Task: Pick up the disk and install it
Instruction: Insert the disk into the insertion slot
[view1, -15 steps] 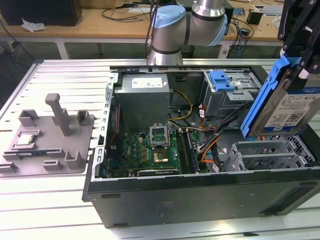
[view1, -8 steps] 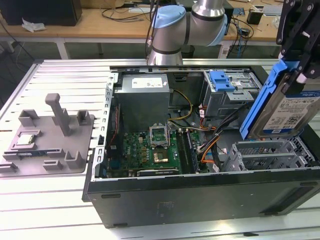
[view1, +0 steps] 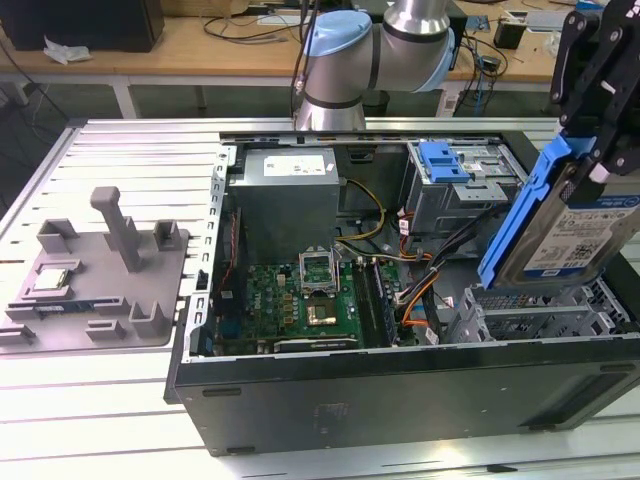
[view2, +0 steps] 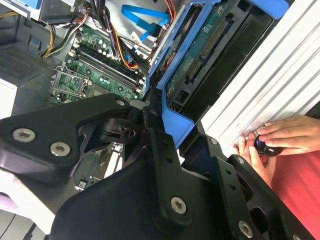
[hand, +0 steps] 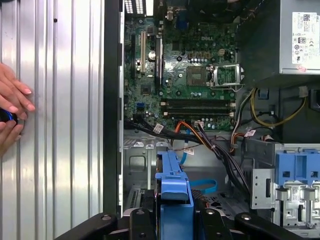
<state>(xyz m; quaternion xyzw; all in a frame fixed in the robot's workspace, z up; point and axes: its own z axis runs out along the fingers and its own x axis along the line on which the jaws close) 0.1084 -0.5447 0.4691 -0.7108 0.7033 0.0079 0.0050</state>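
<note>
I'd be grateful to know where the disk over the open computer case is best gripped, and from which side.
Grip the disk at its upper end, across the two broad faces, from above, as the gripper appears to now. It is thin, flat and stands tilted on edge over the drive cage, so the fingers likely get wide flat seats.

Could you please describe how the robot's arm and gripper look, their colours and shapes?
The arm has round silver-grey tubes with pale blue caps on its joints. The gripper, in both wrist views, is matte black: flat, angular linked plates fastened with silver screws.
</note>
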